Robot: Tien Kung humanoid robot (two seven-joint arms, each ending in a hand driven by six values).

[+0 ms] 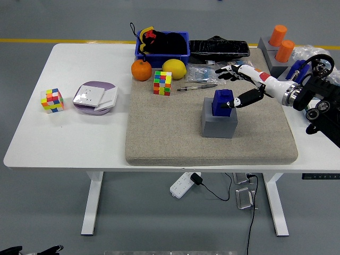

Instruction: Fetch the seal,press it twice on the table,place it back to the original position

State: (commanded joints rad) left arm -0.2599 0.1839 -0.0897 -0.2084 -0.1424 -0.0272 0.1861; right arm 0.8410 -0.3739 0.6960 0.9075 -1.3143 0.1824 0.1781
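Observation:
The seal (222, 102) is a blue block standing upright in a grey holder (218, 124) on the beige mat (175, 138). My right hand (236, 87) comes in from the right and is just right of the seal. Its fingers (227, 71) are spread above and behind the seal. The thumb tip (229, 104) is at the seal's right side, and I cannot tell whether it touches. The hand holds nothing. Only the fingertips of the left hand show, at the bottom left corner.
On the mat's far side lie a colour cube (162, 83), an orange (141, 69), a lemon (174, 68) and a pen (196, 87). A blue bin (162, 43) and a black bag (219, 48) stand behind. Orange cylinders (281, 42) stand far right. A second cube (52, 100) and a purple box (94, 98) sit left.

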